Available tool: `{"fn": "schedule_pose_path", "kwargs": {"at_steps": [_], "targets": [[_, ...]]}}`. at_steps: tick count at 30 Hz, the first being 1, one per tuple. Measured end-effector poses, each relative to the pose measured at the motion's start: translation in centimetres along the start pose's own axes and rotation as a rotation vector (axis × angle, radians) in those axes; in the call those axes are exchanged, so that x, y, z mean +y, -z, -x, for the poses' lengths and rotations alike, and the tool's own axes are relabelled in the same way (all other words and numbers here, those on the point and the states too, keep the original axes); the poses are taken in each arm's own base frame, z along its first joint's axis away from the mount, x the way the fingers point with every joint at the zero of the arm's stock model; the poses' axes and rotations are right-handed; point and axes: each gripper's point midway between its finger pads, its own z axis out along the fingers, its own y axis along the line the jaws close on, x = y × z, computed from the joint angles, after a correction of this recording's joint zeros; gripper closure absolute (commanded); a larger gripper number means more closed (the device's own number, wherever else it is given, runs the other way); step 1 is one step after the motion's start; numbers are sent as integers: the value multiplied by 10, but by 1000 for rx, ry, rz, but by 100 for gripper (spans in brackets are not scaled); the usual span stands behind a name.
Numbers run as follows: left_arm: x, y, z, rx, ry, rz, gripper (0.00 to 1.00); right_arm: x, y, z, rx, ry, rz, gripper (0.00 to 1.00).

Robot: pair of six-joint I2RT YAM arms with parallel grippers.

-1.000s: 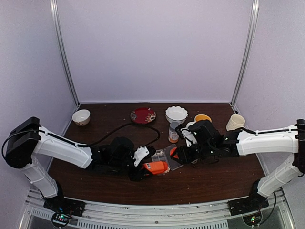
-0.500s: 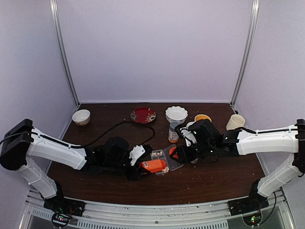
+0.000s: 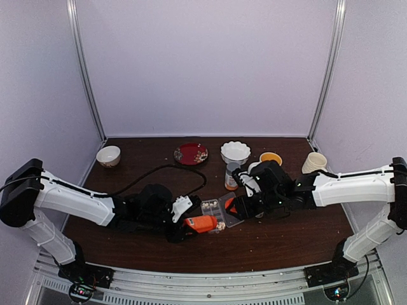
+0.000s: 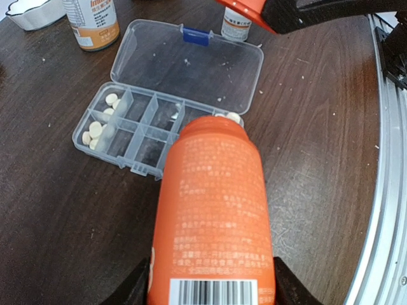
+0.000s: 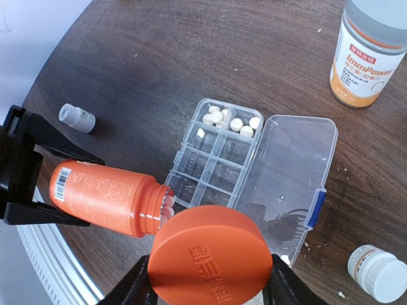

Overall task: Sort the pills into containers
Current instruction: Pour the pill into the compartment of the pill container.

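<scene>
The clear pill box [image 4: 137, 130] lies open on the dark table, its lid [image 4: 191, 67] flat to the right of it. Several pale pills [image 4: 95, 130] fill the two cells at one end; more lie at the near end. My left gripper [image 4: 210, 289] is shut on an uncapped orange bottle [image 4: 213, 210], tipped on its side with its mouth at the box's near corner. Pills [image 5: 166, 202] crowd that mouth. My right gripper [image 5: 210, 286] is shut on the orange cap [image 5: 210, 257], held just above the box [image 5: 216, 165] and beside the bottle [image 5: 105, 197].
A grey-capped bottle with an orange label [image 5: 369, 51] stands behind the box. Small white bottles [image 5: 380, 272] [image 5: 76, 117] sit on either side. Along the back are a red plate [image 3: 191, 153], a white bowl [image 3: 235, 151] and a cup [image 3: 313, 162]. A black cable [image 3: 159, 171] crosses the table.
My left arm has drawn slightly left, carrying the orange bottle with it. The right arm and the cap have hardly moved.
</scene>
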Motion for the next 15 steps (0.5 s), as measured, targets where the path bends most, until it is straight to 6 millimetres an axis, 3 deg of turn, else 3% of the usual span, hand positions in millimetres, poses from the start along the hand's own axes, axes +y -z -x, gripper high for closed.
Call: {"fn": "schedule_pose_path", "kwargs": {"at_steps": [8, 15], "targets": [[1, 1, -5, 26, 3, 6, 100, 8, -7, -5, 25, 13, 12, 100], [1, 3, -2, 63, 7, 9, 100, 32, -2, 13, -9, 32, 66, 100]]}}
